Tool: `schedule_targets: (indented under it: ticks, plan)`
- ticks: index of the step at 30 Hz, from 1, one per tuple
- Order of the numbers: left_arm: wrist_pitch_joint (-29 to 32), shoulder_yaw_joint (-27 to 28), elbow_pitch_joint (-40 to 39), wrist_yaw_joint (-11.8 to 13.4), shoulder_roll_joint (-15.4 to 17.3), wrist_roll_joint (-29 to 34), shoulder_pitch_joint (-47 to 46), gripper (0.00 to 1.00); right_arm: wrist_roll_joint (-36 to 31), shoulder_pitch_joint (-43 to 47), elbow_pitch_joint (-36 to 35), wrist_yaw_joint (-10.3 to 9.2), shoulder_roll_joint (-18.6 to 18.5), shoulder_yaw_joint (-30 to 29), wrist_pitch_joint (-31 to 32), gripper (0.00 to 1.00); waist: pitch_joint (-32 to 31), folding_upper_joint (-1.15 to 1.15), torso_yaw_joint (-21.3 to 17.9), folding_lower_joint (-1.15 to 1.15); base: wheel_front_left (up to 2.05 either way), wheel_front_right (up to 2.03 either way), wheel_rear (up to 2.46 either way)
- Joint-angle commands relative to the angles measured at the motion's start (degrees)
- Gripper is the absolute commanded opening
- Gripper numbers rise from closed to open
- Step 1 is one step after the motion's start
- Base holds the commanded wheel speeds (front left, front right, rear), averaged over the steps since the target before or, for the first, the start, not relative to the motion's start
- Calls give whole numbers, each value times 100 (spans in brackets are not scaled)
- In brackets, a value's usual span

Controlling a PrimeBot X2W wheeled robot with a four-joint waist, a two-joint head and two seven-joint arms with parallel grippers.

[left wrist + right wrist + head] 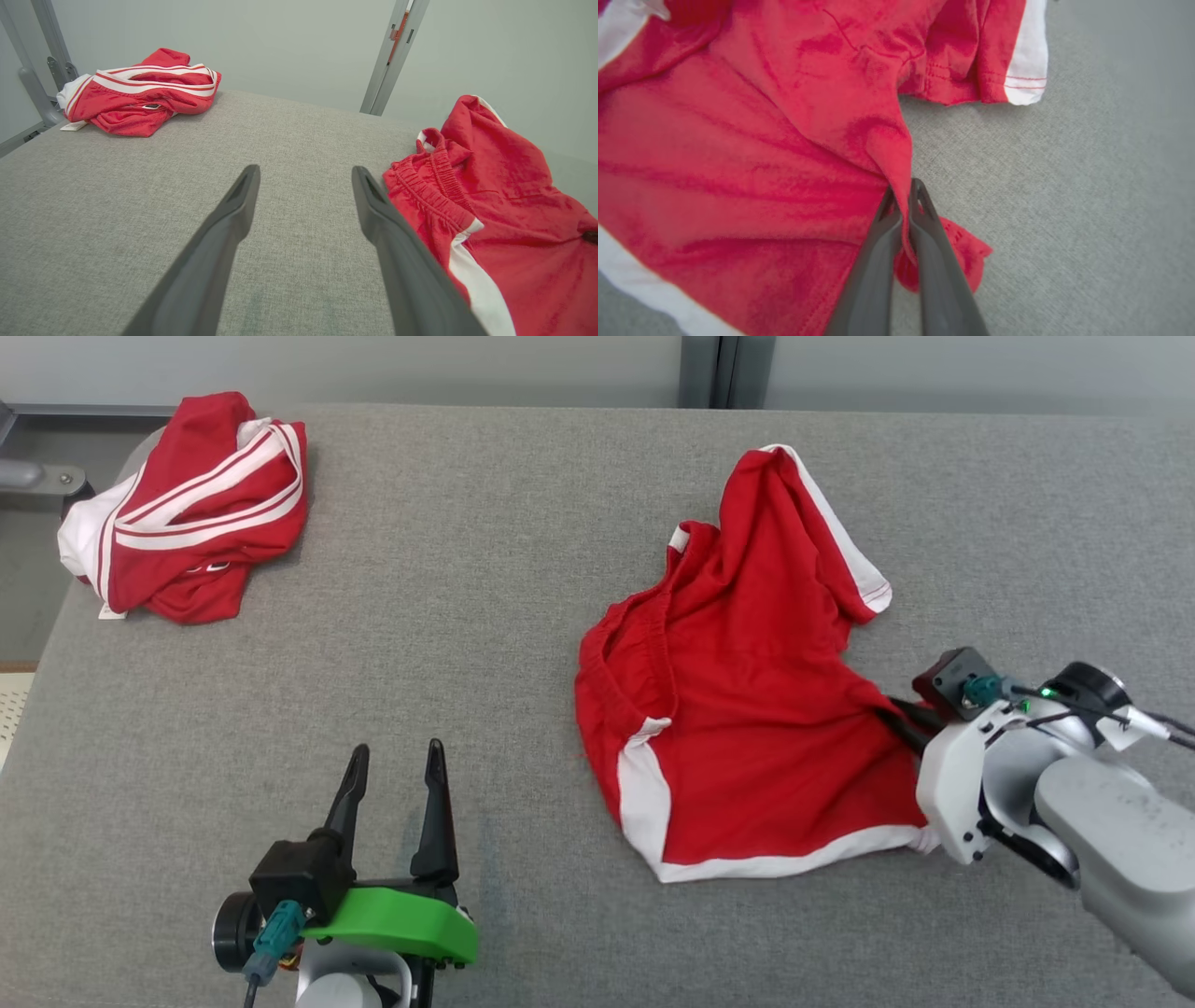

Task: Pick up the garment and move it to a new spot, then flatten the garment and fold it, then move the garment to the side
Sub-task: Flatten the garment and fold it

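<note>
The red shorts [747, 709] are pinched by the right gripper [903, 191].
A fold is squeezed between its tight jaws; the left gripper's [397, 751] jaws are spread wide, with the shorts lying off to their right.

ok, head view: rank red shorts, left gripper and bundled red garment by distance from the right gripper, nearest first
1. Red shorts: pinched in the right gripper, on the right.
2. Left gripper: open, near edge, left of the shorts.
3. Bundled red garment: far left corner.
</note>
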Motion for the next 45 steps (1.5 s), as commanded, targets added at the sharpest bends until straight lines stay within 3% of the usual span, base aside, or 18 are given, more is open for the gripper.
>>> schedule_targets:
  ticks: [1, 6, 9, 10, 11, 12, 20, 28, 31, 37, 40, 45]
  plan:
    - [-3, -10, -14, 45, 13, -19, -16, 100, -35, -145, 40, -12, -88, -2, 53, 0, 11, 0, 4, 0, 0, 0, 0]
    - [-3, -62, -23, 23, 13, -36, -96, 100, -113, -624, 360, -12, -259, -19, 130, 0, 77, 0, 52, 0, 0, 0, 0]
    - [-3, -71, -18, 22, 13, -37, -127, 100, -92, -811, 700, -11, -164, -64, 19, 0, 106, 0, 75, 0, 0, 0, 0]
    - [-2, -72, -10, 26, 13, -37, -125, 100, -43, -861, 826, -11, -86, -97, -62, 18, 105, 0, 76, 0, 0, 0, 0]
    - [-2, -70, -5, 30, 13, -38, -117, 100, -26, -908, 925, -11, -39, -142, -153, 48, 100, 0, 74, 0, 0, 0, 0]
    - [-2, -66, 0, 35, 13, -38, -112, 100, -70, -964, 1055, -11, -6, -179, -255, 100, 91, 0, 68, 0, 0, 0, 0]
    - [-2, 17, 15, 15, 13, 56, 44, 100, -53, -772, 1547, -11, 332, -358, -1025, 100, -114, 0, -186, 0, 0, 0, 0]
    - [-2, -98, 82, -107, 14, 226, -44, 100, -145, -295, 1540, -11, 705, -1121, -1900, 100, -342, 0, -599, 0, 0, 0, 0]
    - [-2, -214, 141, -173, 13, 353, -187, 100, -300, 64, 1326, -11, 902, -1681, -1983, 100, -404, 0, -744, 0, 0, 0, 0]
    - [-2, -715, 681, -447, 15, 714, -697, 100, -1108, 1224, 146, -10, 1587, -3277, -1984, 100, -455, 0, -1030, 0, 0, 0, 0]
    - [131, -1080, 1117, -656, 18, 820, -1059, 100, -1544, 1710, -293, -10, 1991, -3664, -1985, 100, -432, 0, -1181, 0, 0, 0, 0]
    - [852, -1747, 1932, -974, 21, 981, -1871, 100, -2022, 2204, -662, -10, 2421, -3794, -1986, 100, -319, 0, -1480, 0, 0, 0, 0]
